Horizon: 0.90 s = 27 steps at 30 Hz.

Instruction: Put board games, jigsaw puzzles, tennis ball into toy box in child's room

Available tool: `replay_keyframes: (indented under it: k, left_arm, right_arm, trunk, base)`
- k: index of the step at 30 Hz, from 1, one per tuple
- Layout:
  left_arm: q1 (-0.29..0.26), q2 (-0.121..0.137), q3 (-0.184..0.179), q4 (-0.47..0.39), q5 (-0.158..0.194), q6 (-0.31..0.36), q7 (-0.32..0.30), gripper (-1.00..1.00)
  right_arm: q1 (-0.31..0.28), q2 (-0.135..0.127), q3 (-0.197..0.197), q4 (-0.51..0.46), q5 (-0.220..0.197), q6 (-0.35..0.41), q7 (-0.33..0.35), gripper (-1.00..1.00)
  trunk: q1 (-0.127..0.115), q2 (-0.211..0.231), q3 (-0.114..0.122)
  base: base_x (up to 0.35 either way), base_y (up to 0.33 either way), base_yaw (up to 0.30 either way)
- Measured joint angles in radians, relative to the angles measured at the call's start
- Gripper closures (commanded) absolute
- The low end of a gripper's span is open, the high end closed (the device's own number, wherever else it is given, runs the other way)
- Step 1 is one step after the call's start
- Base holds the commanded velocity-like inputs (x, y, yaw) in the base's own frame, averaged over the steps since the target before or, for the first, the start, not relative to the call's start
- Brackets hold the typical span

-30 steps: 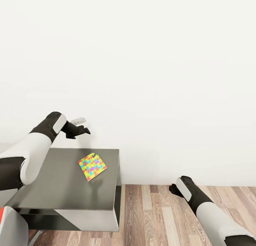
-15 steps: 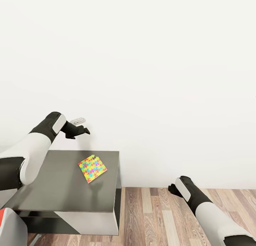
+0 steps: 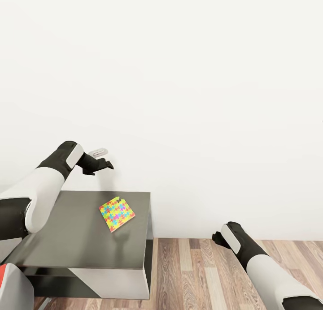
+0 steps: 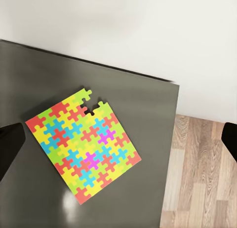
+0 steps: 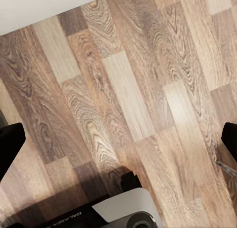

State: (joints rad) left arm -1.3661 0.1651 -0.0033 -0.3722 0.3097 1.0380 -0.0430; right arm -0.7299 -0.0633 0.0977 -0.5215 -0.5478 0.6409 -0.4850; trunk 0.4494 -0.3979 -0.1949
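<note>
One jigsaw puzzle (image 3: pixel 116 214) of yellow, pink, green and blue pieces lies flat on a low dark grey-topped table (image 3: pixel 67 231), near its far right corner. My left gripper (image 3: pixel 106 160) hovers open above the table's back edge, close to the wall. In the left wrist view the puzzle (image 4: pixel 81 151) lies below, between the two widely spread black fingertips (image 4: pixel 10 146). My right gripper (image 3: pixel 218 239) hangs low over the wood floor, right of the table, open with nothing between its fingers. The toy box, bed, board games and tennis ball are out of view.
A plain white wall (image 3: pixel 179 99) stands straight behind the table. Wood-plank floor (image 3: pixel 202 274) stretches to the table's right. The table has a white front panel (image 3: pixel 112 276). Part of my own base (image 5: pixel 123 208) shows over the floor in the right wrist view.
The whole head view has shifted slightly, with table and floor sitting a little lower, so the camera moved. The puzzle lies where it was and both grippers remain open.
</note>
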Motion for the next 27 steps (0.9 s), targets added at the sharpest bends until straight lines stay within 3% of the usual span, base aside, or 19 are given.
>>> replay_keyframes:
  k: [27]
  left_arm:
    - [0.0, 0.002, 0.0, 0.0, 0.0, 0.0, 0.0, -1.0]
  right_arm:
    - [0.0, 0.003, 0.002, 0.0, 0.0, 0.0, 0.0, -1.0]
  trunk:
    - [0.0, 0.0, 0.03]
  base:
    - [0.0, 0.0, 0.033]
